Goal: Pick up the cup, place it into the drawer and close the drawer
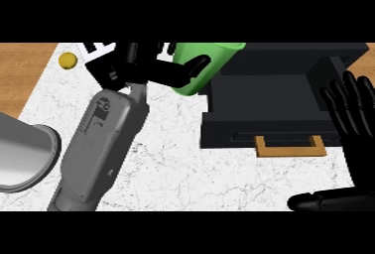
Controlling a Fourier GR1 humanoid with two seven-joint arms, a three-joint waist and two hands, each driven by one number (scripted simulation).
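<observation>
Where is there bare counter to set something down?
Bare marble lies between the left forearm and the drawer, running below its handle. It is crowded up top, where the left robot hand holds the cup.

Kitchen, white marble counter (183, 168), wood edge, black drawer unit (278, 99)

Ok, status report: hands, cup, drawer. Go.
Left robot hand curled round green cup, at the open drawer's left rear corner. Right robot hand open, resting at right edge. Nothing blocking the drawer.
</observation>
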